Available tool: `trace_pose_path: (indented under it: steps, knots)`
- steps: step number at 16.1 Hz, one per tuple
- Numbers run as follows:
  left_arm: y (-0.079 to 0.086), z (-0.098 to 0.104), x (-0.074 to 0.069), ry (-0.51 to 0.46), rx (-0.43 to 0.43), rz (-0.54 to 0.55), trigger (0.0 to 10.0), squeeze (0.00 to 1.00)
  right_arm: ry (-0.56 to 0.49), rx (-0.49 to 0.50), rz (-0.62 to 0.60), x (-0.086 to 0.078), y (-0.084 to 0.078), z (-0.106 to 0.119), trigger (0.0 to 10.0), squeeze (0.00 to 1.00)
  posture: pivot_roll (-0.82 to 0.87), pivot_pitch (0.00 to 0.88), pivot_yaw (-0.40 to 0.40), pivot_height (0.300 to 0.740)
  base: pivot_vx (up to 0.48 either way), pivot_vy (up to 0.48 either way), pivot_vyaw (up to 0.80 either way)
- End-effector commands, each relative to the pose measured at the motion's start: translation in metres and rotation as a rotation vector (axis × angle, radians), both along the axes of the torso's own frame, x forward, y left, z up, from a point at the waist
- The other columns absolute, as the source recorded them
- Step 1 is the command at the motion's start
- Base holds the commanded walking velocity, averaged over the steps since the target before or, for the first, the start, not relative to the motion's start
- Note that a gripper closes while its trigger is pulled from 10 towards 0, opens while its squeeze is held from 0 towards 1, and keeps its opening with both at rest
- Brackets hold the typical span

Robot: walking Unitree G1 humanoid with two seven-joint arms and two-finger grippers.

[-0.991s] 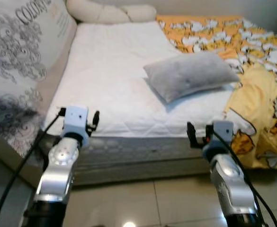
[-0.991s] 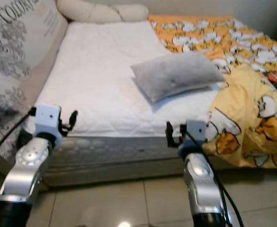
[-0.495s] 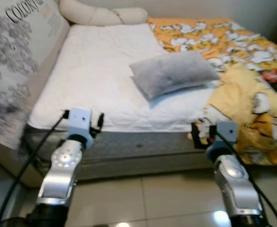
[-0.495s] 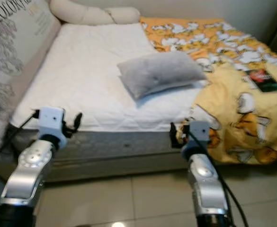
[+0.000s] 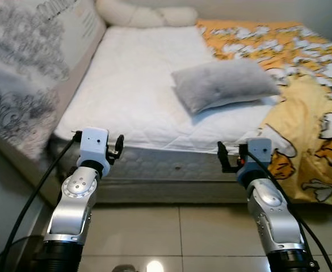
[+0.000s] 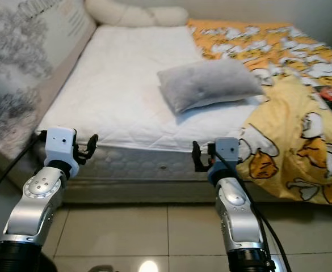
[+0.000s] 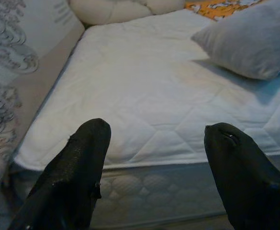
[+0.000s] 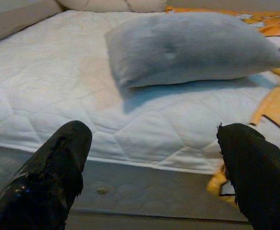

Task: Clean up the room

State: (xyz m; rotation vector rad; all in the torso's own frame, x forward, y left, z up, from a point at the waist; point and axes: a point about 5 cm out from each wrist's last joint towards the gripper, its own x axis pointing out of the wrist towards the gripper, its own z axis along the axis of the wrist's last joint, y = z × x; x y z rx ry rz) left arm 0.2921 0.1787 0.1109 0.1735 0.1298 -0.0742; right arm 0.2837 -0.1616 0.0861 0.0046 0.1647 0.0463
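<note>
A grey pillow [image 5: 225, 84] lies across the middle of a bare white mattress [image 5: 137, 96]. A yellow blanket with white cartoon figures [image 5: 302, 102] is bunched over the bed's right side and hangs off the foot edge. My left gripper [image 7: 151, 158] is held open before the foot of the bed at the left, with nothing between its fingers [image 7: 82, 163]. My right gripper [image 8: 151, 158] is open too, level with the mattress edge and pointing toward the grey pillow [image 8: 192, 45].
Cream pillows [image 5: 146, 16] lie at the head of the bed. A patterned panel [image 5: 35, 68] leans along the bed's left side. A dark object [image 6: 330, 93] rests on the blanket at the right. Tiled floor [image 5: 177, 238] lies between me and the bed.
The camera view has swung back to the left and slightly down, so the bed sits further right in frame. Both grippers stay open and held as before.
</note>
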Motion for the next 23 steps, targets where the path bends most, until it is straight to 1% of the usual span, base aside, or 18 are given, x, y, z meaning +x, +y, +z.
trace_pose_path:
  steps: [1,7,8,11,23]
  knots:
    - [-0.0017,0.0011,0.0018,-0.003,0.002,-0.013,10.0,0.0,-0.001,-0.001,-0.01,0.0006,-0.0022,0.0007,10.0,1.0,0.0,0.0,-0.022,0.74,0.0,0.0,0.0]
    - [-0.0043,-0.0012,0.0025,0.003,-0.005,-0.02,10.0,0.0,0.022,-0.011,-0.033,0.0024,-0.0077,-0.0009,10.0,1.0,-0.01,0.0,-0.023,0.74,0.201,0.0,0.0]
    - [-0.0045,-0.0013,0.0029,0.003,-0.007,-0.021,10.0,0.0,0.027,-0.013,-0.034,0.0029,-0.008,-0.0012,10.0,1.0,-0.01,0.0,-0.024,0.74,0.255,0.0,-0.78]
    - [-0.0045,-0.0012,0.0035,0.003,-0.011,-0.02,10.0,0.0,0.027,-0.032,-0.042,0.0035,-0.0098,-0.0011,10.0,1.0,-0.01,0.0,-0.025,0.74,0.304,0.0,0.0]
    - [-0.0051,0.0,0.0059,-0.004,-0.009,-0.019,10.0,0.0,0.035,-0.032,-0.039,0.0058,-0.0109,-0.0008,10.0,1.0,-0.01,0.0,-0.027,0.74,0.332,0.0,0.0]
